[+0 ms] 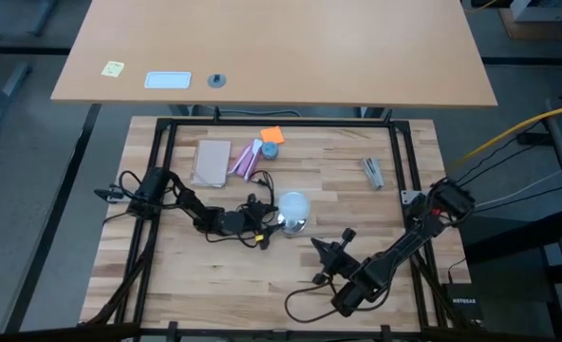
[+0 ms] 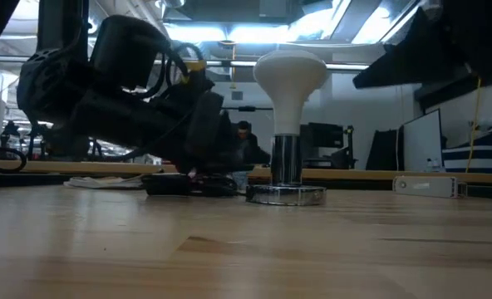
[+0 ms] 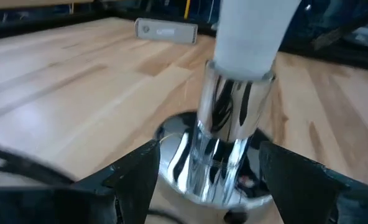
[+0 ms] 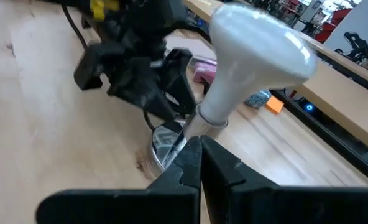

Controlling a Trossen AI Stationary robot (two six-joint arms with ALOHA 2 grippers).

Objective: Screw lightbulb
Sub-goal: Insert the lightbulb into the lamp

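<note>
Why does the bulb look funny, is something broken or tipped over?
Nothing looks broken or spilled. The bulb stands upright in its shiny socket on the table. The left hand is open around the socket's base, and the right hand is shut, a little way off. The bulb leans only in the right wrist view.

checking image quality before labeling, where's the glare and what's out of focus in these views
Low view: bright ceiling lights behind the lightbulb leave the left arm a dark silhouette, and the near tabletop is soft. Left wrist view: the chrome socket mirrors streaky reflections; bulb and fingers blur close up. Right wrist view: glare whitens the bulb's top.
</note>
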